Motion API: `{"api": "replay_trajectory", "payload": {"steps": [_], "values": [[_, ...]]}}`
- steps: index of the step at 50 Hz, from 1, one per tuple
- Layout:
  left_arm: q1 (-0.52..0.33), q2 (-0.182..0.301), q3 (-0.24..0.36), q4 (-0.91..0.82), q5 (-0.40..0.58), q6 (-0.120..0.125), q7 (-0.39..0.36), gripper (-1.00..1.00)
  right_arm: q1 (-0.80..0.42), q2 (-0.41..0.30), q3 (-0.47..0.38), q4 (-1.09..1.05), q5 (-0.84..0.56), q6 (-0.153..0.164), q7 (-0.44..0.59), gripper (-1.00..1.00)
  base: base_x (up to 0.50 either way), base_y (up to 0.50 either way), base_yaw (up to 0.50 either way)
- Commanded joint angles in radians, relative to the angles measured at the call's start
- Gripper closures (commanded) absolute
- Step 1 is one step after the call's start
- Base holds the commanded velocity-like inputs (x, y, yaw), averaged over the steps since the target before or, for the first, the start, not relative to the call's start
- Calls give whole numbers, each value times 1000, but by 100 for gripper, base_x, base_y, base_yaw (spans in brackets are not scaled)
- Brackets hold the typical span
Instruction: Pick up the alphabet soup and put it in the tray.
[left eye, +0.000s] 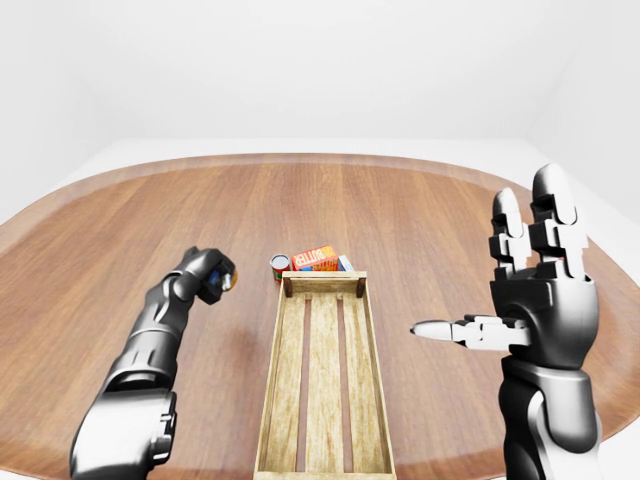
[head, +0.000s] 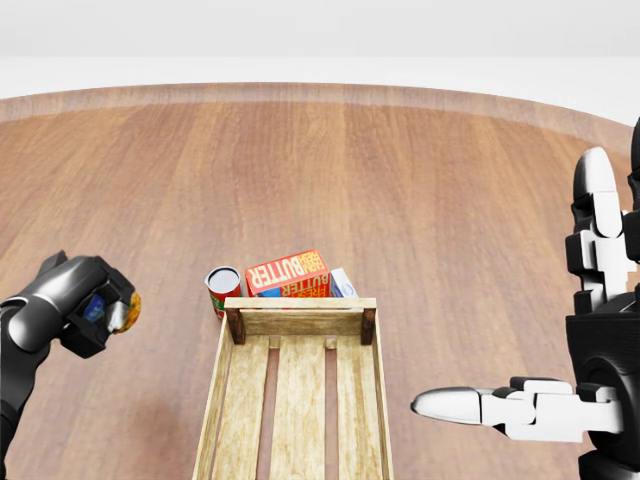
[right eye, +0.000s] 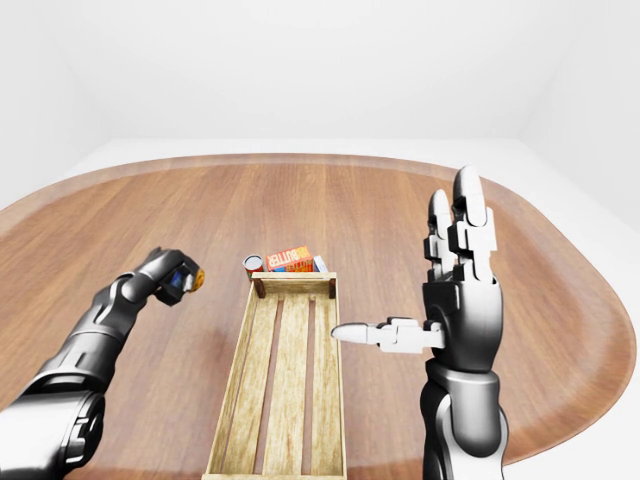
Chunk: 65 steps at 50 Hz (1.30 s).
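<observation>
Left hand holds the alphabet soup aloft, left of the tray; right hand idle and spread.

Left hand (head: 75, 300), arm bent and reaching out, fingers clamped round the alphabet soup can (head: 120, 308), which is tipped sideways and clear of the round wooden table (head: 400, 180). Can sits well left of the wooden slatted tray (head: 215, 400), tray bare inside. Right hand (head: 590, 385) raised at the head view's right edge, fingers upright and apart, thumb pointing toward the tray, gripping nothing. Just past the tray's top end: a red-labelled can (head: 222, 287) upright, a butter box (head: 288, 273) beside it.
</observation>
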Motion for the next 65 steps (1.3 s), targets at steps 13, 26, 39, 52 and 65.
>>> {"api": "replay_trajectory", "payload": {"steps": [13, 26, 39, 52, 65], "values": [[5, -25, 77, -802, 43, 113, -428, 99, 1, 0, 0, -13, 3, 0, 0, -98, 0, 0, 0], [-125, -82, 22, -867, 120, 106, -440, 99, 0, 1, -1, -19, 4, 0, -1, -98, 0, 0, 0], [-56, -234, -56, -958, 260, 29, -440, 98, 2, 1, -2, -32, 8, 0, -2, -98, 0, 0, 0], [54, -355, -131, -937, 392, 0, -440, 99, 2, 1, 0, -32, 6, 0, -1, -98, 0, 0, 0], [178, -436, -195, -896, 456, 0, -440, 98, 5, 2, -5, -48, 8, 0, 2, -98, 0, 0, 0]]}}
